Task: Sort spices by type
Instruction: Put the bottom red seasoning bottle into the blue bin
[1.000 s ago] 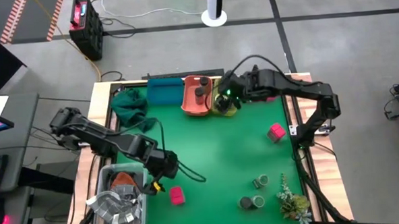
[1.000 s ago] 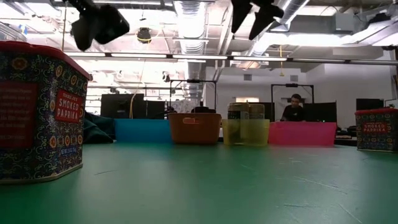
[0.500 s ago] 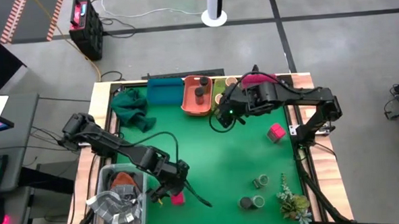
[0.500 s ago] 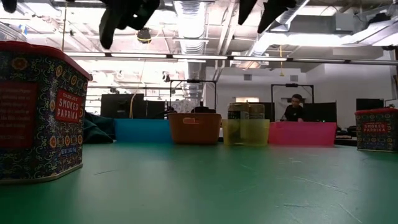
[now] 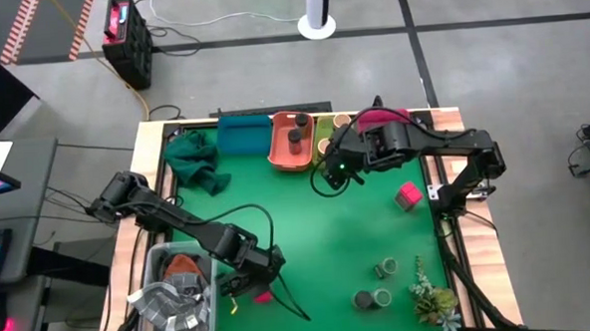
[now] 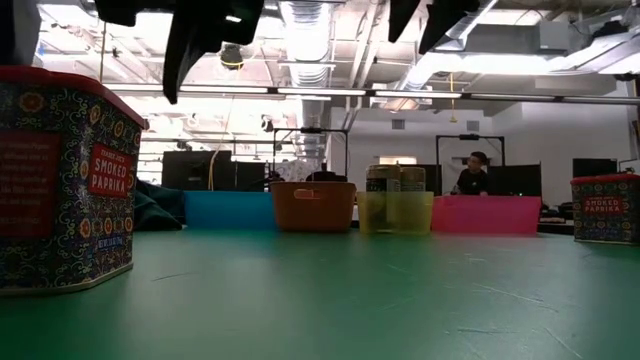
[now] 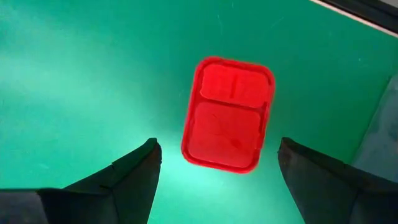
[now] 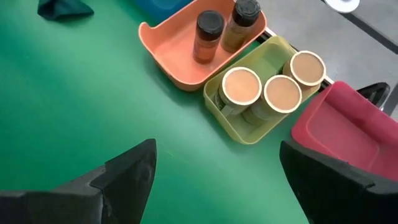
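My left gripper [image 5: 257, 279] hangs open above a pink box with a red lid [image 7: 229, 114] that stands on the green mat near the near edge; its fingers [image 7: 134, 171] stand on either side of the box, apart from it. My right gripper [image 5: 335, 170] hovers open just near of the trays. The orange tray [image 8: 177, 53] holds two dark-lidded jars [image 8: 209, 34]. Three tan-topped cylinders [image 8: 283, 93] sit in the yellow-green tray [image 8: 249, 134]. A second pink box [image 5: 408, 194] and three jars [image 5: 381, 297] stand on the mat at the right.
A blue tray [image 5: 244, 135] and a pink tray [image 8: 342, 124] flank the other two along the far edge. A green cloth [image 5: 190, 155] lies far left. A clear tub of grey and brown items sits beside my left gripper. A plant sprig [image 5: 433, 299] lies near right.
My left gripper has moved from beside the tub toward the table's right and near edge, ending over the pink box. My right gripper has drawn back from above the yellow-green tray toward the near edge, then kept still.
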